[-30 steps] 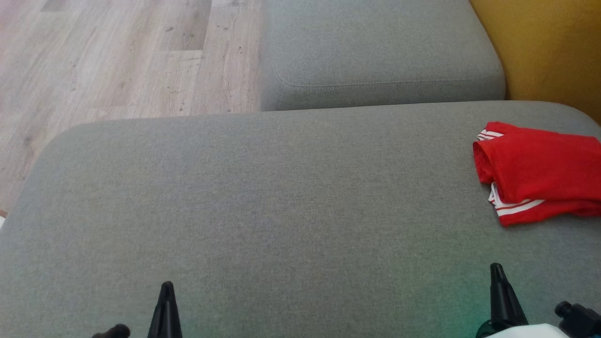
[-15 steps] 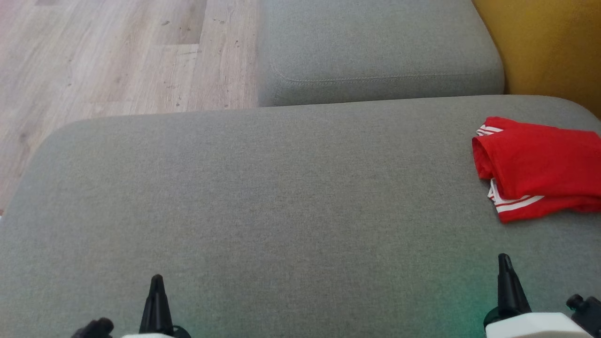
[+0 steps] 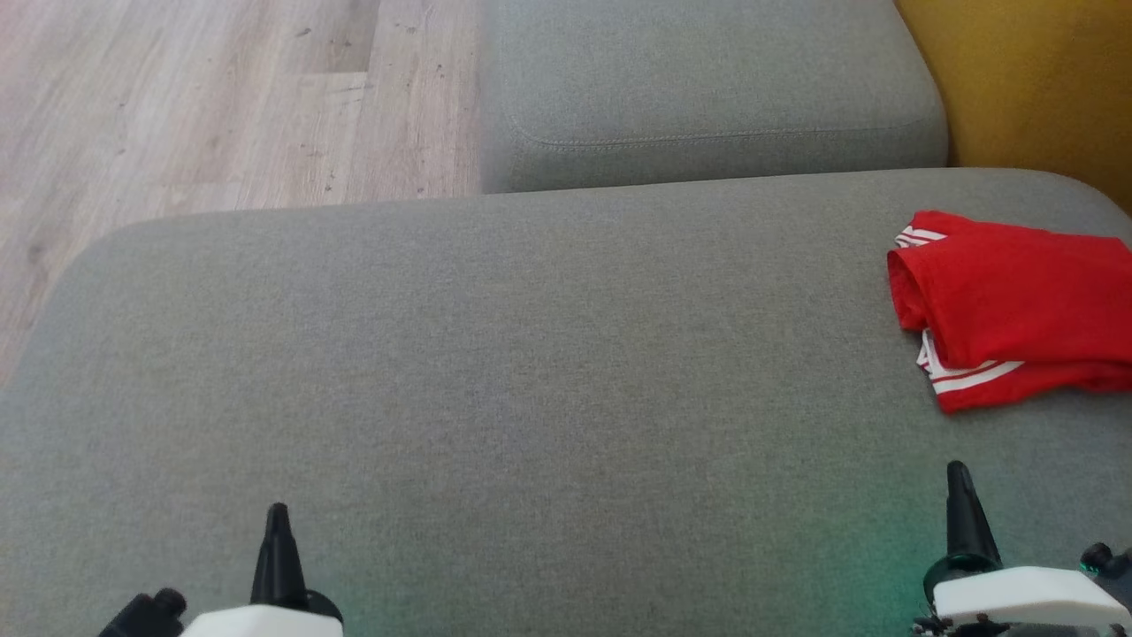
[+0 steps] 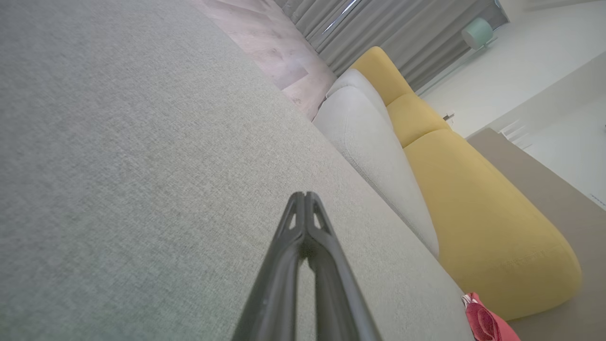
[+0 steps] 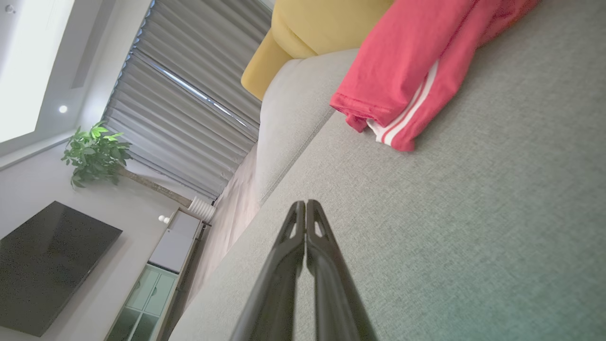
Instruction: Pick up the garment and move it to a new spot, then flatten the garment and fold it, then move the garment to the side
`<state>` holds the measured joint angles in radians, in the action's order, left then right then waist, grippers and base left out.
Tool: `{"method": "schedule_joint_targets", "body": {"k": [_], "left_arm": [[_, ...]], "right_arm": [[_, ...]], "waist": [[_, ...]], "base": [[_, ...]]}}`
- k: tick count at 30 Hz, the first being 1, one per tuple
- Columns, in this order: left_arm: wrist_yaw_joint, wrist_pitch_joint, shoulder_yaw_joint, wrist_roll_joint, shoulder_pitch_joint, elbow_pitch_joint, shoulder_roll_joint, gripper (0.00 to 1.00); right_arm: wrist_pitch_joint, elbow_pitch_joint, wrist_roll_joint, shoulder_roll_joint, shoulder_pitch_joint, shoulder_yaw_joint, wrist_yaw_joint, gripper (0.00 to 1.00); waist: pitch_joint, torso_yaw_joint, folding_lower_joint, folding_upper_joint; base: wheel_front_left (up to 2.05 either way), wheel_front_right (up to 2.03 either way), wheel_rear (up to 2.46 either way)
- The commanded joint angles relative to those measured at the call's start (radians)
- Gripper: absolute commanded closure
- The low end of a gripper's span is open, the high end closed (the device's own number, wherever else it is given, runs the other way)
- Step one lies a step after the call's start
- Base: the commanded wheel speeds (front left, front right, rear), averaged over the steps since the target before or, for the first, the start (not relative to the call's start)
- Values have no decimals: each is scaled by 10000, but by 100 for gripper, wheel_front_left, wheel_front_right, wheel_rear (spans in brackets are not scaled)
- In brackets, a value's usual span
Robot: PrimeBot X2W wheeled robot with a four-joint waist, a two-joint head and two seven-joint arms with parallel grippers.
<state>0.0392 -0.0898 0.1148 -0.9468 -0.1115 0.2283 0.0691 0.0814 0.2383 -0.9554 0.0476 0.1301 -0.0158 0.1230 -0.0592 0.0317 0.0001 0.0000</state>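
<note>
While both arms sit low at the near edge of the seat, the count is short: one garment [image 3: 1008,310], two grippers, two grey cushions. The left gripper [image 3: 277,515] shows at the near left and the right gripper [image 3: 958,473] at the near right. Each has its two dark fingers pressed together to a single point with nothing between them, and both point away toward the far side.

The big grey cushion [image 3: 531,398] is a broad, woven-fabric surface with rounded corners. A second, smaller grey cushion [image 3: 707,88] lies beyond its far edge. A pale wooden floor [image 3: 221,106] runs along the far left, and a yellow sofa [image 3: 1035,80] rises at the far right. The right wrist view also takes in grey pleated curtains [image 5: 180,128], one green plant [image 5: 94,154], one dark television [image 5: 47,265] and a pale cabinet [image 5: 175,241] with glass doors.

The garment is red with white stripes and lies folded on the right side of the big cushion, toward its far edge. It is ahead of the right gripper and well apart from it. Its long axis runs left to right. A rounded, doubled-over end faces left, and the other end passes out of the head view at the right. The white stripes show at its far-left corner and along its near-left edge.
</note>
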Motion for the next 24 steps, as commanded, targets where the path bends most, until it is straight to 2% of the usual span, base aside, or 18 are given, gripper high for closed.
{"method": "schedule_joint_targets", "body": {"k": [1, 24], "left_arm": [[88, 31, -325, -262, 569, -260, 133, 100], [425, 698, -940, -3006, 1216, -95, 135, 100]], "right_arm": [[-58, -284, -282, 222, -584, 38, 45, 100], [-718, -149, -2943, 240, -1303, -241, 58, 100]], "waist": [[12, -7, -1, 0], [262, -133, -1, 0]], "base": [[0, 0, 0], [0, 0, 0]]}}
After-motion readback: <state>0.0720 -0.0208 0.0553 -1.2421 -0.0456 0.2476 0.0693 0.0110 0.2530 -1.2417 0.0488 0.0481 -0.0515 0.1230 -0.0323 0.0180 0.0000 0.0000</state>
